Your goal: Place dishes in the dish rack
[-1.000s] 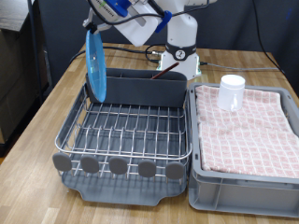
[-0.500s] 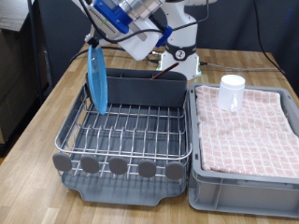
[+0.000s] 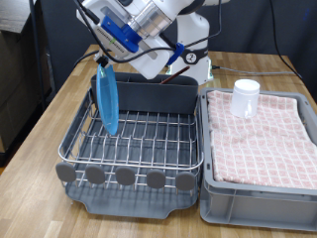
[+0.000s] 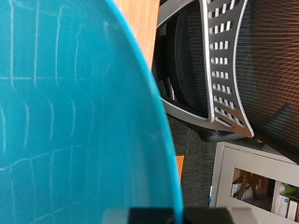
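White Franka arm with a blue-accented hand

The arm [image 3: 188,45] has smooth, rounded white shells with dark bands at the joints, and its base segment carries a small round mark, possibly a logo, too small to read. The hand [image 3: 134,25] is a white-and-grey block with a bright blue part on its side. Thin black cables [image 3: 183,50] loop beside it, with a small red spot nearby.

blue plate [image 4: 79,121] cropped in wrist view, gripper [image 3: 102,61] fingertips indistinct
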